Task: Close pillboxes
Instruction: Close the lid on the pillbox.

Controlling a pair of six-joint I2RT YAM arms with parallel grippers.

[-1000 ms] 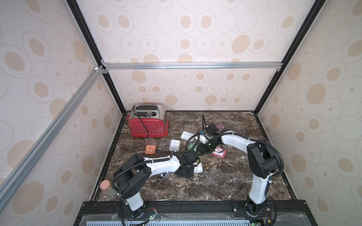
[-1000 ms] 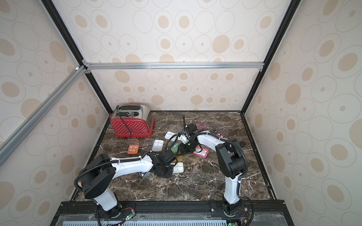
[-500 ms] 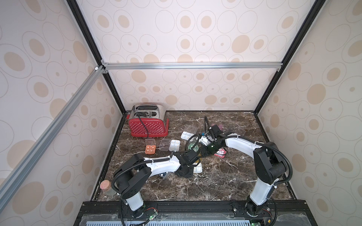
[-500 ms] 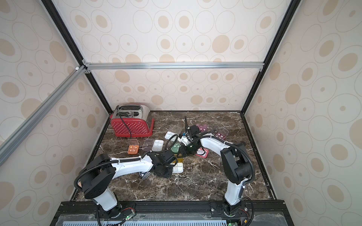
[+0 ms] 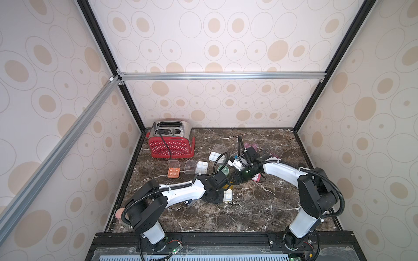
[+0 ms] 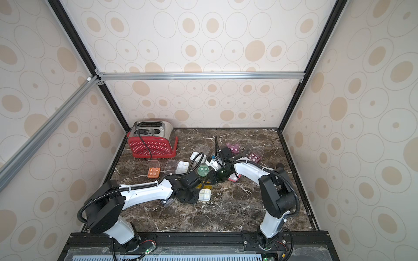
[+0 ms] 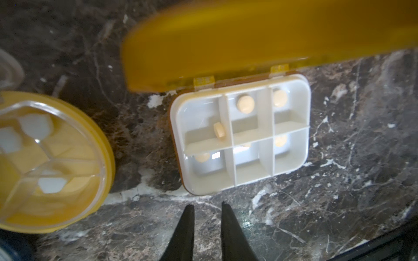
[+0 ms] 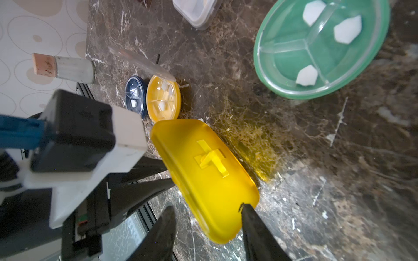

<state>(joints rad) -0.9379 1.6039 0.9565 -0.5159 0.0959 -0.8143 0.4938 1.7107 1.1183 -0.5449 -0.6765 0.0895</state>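
Mid-table, right gripper [image 8: 206, 205] is straddling the half-raised yellow lid [image 8: 203, 167]; pinch unclear. Left gripper [image 7: 208, 205], fingers apart, is facing the white six-cell pillbox [image 7: 242, 140], sitting at 6 o'clock of green pillbox [image 6: 203, 171]; top views are hiding both grippers.

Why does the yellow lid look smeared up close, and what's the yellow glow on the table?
Left wrist view: the yellow lid sits close to the lens, out of focus, while the white pill tray is sharper. Right wrist view: light passing through the lid tints the marble tabletop yellow.
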